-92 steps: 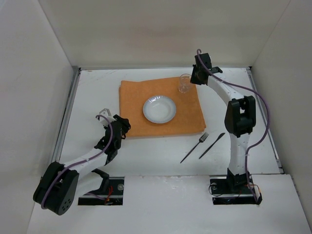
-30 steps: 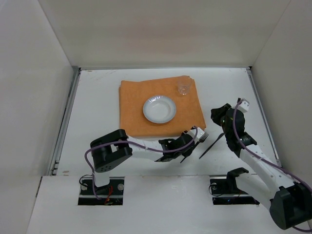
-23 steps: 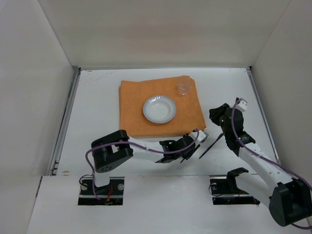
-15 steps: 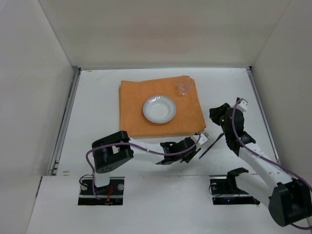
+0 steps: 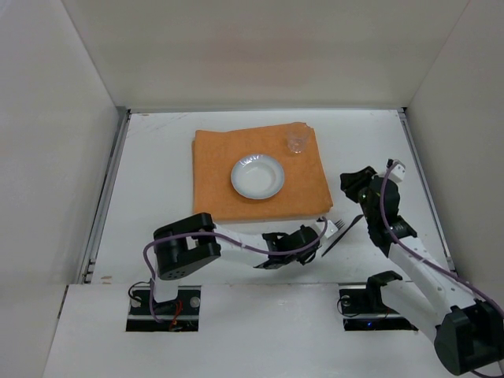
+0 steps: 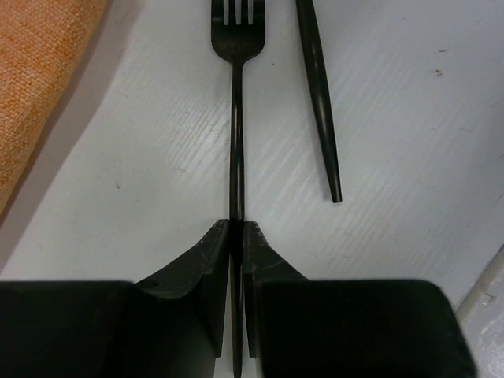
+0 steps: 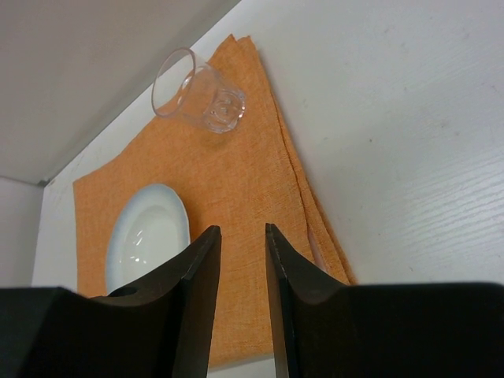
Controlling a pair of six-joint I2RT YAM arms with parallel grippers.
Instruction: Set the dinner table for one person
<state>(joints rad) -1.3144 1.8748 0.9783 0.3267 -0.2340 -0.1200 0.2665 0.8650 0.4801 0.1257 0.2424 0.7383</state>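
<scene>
The white dinner table [image 5: 157, 173] carries an orange cloth [image 5: 220, 157] with a white plate [image 5: 257, 176] in its middle and a clear glass [image 5: 297, 138] at its far right corner. A black fork [image 6: 237, 118] and a black knife [image 6: 319, 87] lie side by side on the bare table right of the cloth's near corner. My left gripper [image 6: 235, 224] is shut on the fork's handle, tines pointing away; in the top view it [image 5: 313, 235] is low over the table. My right gripper [image 7: 240, 236] is open and empty, above the table right of the cloth [image 5: 353, 183].
White walls close in the table on the left, back and right. Metal rails [image 5: 106, 189] run along the side edges. The knife [image 5: 344, 234] lies just right of the left gripper. The cloth's edge [image 6: 39, 79] is to the fork's left.
The left arm swung from left of the cloth to the fork and shut on its handle. The right arm drew back from the glass. In the last second the fork shifted slightly nearer.
</scene>
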